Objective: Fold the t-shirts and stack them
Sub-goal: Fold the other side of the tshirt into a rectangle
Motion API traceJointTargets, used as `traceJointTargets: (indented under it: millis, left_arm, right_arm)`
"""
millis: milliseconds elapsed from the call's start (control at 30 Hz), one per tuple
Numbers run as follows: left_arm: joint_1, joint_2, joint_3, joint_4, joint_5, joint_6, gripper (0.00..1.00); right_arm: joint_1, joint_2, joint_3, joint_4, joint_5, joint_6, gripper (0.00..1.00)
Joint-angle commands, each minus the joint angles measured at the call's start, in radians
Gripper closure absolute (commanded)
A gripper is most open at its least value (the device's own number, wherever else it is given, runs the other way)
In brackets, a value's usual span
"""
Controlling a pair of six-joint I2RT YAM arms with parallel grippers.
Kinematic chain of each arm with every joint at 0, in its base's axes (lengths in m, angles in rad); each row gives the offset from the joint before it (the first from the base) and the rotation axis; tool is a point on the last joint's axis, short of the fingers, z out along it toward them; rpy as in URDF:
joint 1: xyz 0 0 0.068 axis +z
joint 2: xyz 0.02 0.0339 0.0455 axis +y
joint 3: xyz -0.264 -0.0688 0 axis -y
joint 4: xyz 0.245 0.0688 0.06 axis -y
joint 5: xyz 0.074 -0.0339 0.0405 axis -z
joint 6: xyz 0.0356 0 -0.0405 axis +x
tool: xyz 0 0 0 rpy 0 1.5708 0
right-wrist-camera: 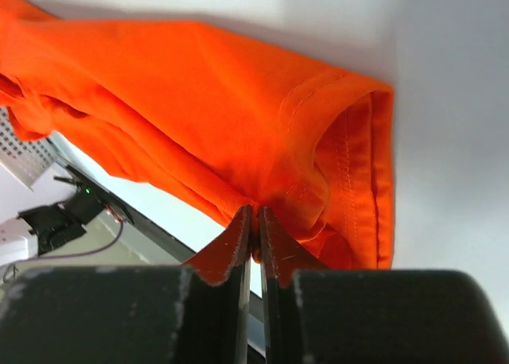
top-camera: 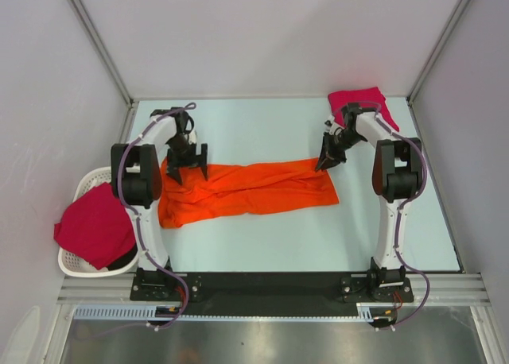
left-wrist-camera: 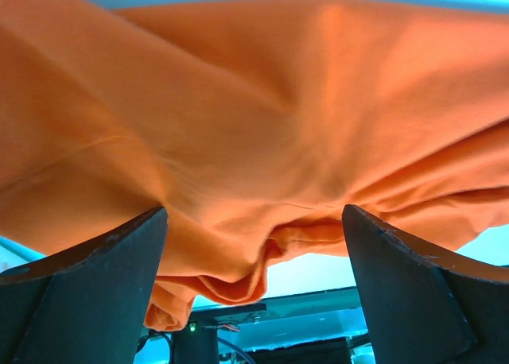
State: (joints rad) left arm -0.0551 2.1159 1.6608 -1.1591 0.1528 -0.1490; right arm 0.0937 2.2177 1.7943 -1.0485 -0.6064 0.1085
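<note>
Item 1: orange t-shirt (top-camera: pixel 246 189). Lies on the bench (top-camera: pixel 278 245), stretched in a long, rumpled band between the two arms, roughly central. Its left end is bunched in folds; its right end is flatter.

Item 2: left end effector (top-camera: pixel 188 169). Positioned over the left end of the orange t-shirt (left-wrist-camera: pixel 262 118). In the left wrist view the end effector (left-wrist-camera: pixel 254 213) is released, both fingers (left-wrist-camera: pixel 87 292) spread wide with orange cloth filling the space ahead. Whether the tips touch the fabric cannot be told.

Item 3: right end effector (top-camera: pixel 327 159). At the far right corner of the orange t-shirt (right-wrist-camera: pixel 199 102). In the right wrist view the end effector (right-wrist-camera: pixel 255 221) is clenched, jaws together on a pinch of orange fabric next to a stitched hem.

Item 4: crimson t-shirt (top-camera: pixel 362 103). Folded flat at the far right corner of the bench, behind the right arm.

Item 5: second crimson t-shirt (top-camera: pixel 95 225). Draped over the white basket (top-camera: pixel 86 181), which sits left of the bench beside the left arm.
</note>
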Motion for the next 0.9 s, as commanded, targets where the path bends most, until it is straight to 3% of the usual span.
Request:
traceJointTargets:
  millis: [0,133,200,267,400,467,500,533,600,633,867]
  left_arm:
    - [-0.026,-0.042,0.066,0.007,0.048,0.005,0.02]
    - [-0.028,-0.065,0.054,0.009,0.048,0.005,0.0]
    - [-0.028,-0.077,0.048,0.007,0.034,0.008,0.0]
    - [-0.026,-0.082,0.047,0.007,0.031,0.011,0.0]
    - [-0.028,-0.071,0.054,0.015,0.033,0.012,0.0]
    - [-0.026,-0.068,0.059,0.035,0.039,0.011,0.02]
    - [-0.025,-0.063,0.073,0.039,0.042,0.009,0.08]
    - [-0.025,-0.059,0.085,0.039,0.05,0.005,0.41]
    - [-0.025,-0.051,0.106,0.052,0.054,-0.006,0.91]
    - [-0.025,-0.048,0.114,0.062,0.051,-0.015,1.0]
    - [-0.025,-0.083,0.126,0.088,0.132,-0.031,1.0]
  right_arm:
    - [-0.003,-0.056,-0.075,0.042,-0.062,-0.026,0.88]
    - [-0.009,-0.029,-0.118,0.015,-0.125,-0.017,0.67]
    - [-0.021,-0.023,-0.141,-0.002,-0.112,-0.001,0.66]
    - [-0.031,-0.03,-0.154,-0.007,-0.112,-0.003,0.53]
    - [-0.052,-0.073,-0.147,0.028,-0.116,0.008,0.37]
    - [-0.064,-0.081,-0.13,0.036,-0.147,0.014,0.36]
    - [-0.065,-0.078,-0.121,0.047,-0.159,0.011,0.4]
    - [-0.065,-0.07,-0.092,0.048,-0.177,0.008,0.57]
    - [-0.065,-0.056,-0.056,0.068,-0.194,0.026,0.95]
    - [-0.065,-0.052,-0.023,0.08,-0.226,0.036,1.0]
    - [0.012,0.031,0.126,0.093,-0.349,0.072,1.0]
